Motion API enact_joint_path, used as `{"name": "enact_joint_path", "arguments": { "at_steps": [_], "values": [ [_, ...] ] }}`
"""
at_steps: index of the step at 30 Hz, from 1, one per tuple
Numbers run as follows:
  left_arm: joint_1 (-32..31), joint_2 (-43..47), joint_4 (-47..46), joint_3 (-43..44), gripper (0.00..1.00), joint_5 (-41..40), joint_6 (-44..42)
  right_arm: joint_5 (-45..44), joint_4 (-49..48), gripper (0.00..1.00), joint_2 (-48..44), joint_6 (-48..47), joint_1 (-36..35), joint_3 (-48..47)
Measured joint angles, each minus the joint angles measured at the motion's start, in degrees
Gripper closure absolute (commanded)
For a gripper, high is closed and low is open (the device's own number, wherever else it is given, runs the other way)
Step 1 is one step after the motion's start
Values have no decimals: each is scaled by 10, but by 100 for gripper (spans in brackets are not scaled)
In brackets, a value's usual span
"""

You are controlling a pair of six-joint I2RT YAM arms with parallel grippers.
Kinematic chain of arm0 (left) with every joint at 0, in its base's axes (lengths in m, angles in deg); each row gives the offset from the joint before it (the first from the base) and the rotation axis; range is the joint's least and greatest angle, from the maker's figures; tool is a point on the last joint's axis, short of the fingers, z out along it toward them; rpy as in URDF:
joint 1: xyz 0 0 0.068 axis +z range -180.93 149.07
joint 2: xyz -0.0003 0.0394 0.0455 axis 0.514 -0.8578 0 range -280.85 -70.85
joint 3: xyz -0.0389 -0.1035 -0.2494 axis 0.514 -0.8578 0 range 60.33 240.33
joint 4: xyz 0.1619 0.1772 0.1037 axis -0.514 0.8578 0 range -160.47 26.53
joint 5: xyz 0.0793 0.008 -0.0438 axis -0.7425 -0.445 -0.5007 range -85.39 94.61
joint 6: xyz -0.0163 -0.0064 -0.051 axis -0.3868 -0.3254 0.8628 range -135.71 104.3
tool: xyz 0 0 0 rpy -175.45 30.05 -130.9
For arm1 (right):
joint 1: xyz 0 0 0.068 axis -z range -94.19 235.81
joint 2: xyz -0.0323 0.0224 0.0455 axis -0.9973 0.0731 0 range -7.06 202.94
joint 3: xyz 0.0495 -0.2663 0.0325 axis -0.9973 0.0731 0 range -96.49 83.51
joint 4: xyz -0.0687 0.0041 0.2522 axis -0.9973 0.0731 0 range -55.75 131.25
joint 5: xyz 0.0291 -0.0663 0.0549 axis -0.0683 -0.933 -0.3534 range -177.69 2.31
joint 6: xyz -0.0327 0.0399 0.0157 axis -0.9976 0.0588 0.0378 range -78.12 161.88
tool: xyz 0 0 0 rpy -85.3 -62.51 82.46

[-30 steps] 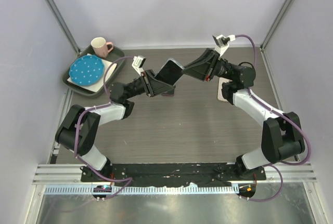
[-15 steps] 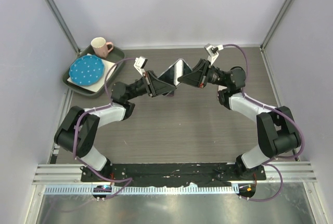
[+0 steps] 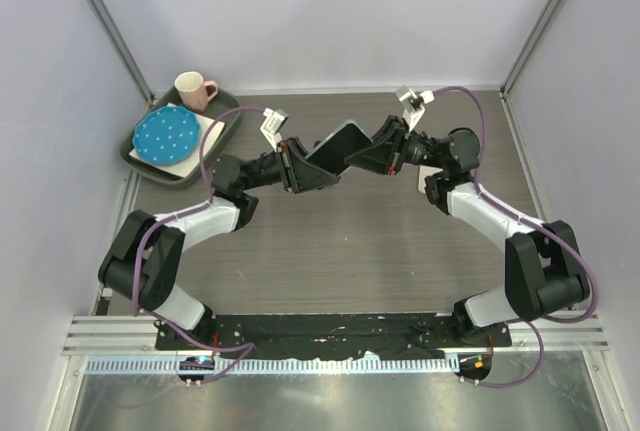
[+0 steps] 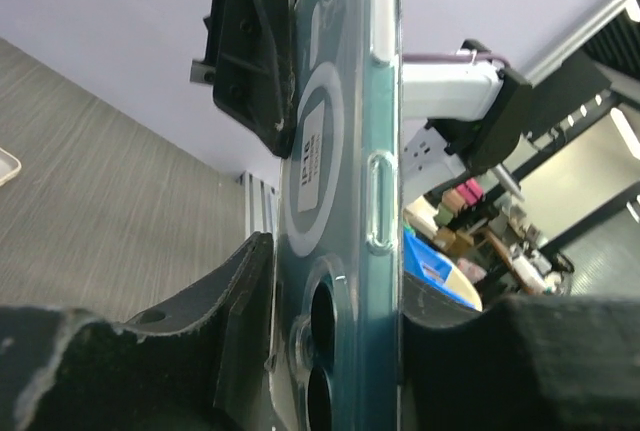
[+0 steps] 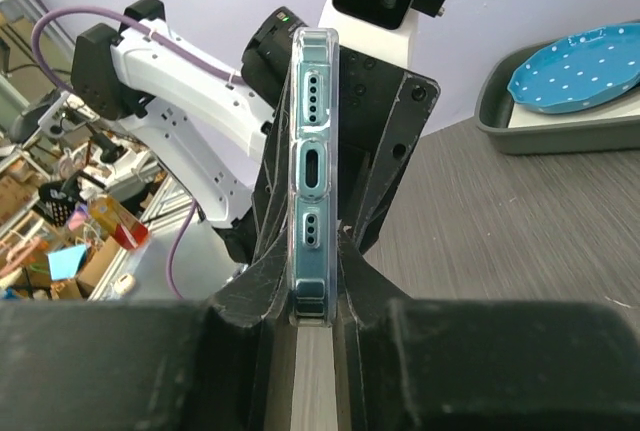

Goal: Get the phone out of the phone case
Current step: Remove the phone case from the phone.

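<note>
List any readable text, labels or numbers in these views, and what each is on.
"IP 16", likely, since the print is rotated and small: white sticker on the back of the clear phone case.
Finer lines on the same sticker: too blurred to read.
Blue dotted plate and pink mug: no text visible.
Background shelves in the wrist views: too blurred to read.

Phone case, phone inside, hangs over the table at rear centre. Left gripper clamps its left end, right gripper its right end. Tray sits rear-left, with a plate in it and a mug behind the plate. Flat rectangular item lies on the table under the right arm.
</note>
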Motion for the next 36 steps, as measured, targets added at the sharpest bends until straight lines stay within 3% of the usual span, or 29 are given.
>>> {"name": "enact_joint_path", "arguments": {
  "at_steps": [11,16,20,27,34,36],
  "values": [
    [-4,33,110,4,48,95,-128,52,226,99,-87,-162,3,-16],
    [-3,48,160,4,51,115,-197,60,462,99,-104,-316,3,-58],
    [-4,50,205,4,53,123,-242,51,580,99,-107,-399,3,-76],
    [-14,50,278,7,56,127,-299,28,664,99,-107,-447,-6,-91],
    [-20,50,318,14,81,129,-329,15,699,99,-106,-470,-18,-113],
    [-20,50,320,15,77,129,-336,14,715,99,-101,-471,-19,-121]
  ]
}}
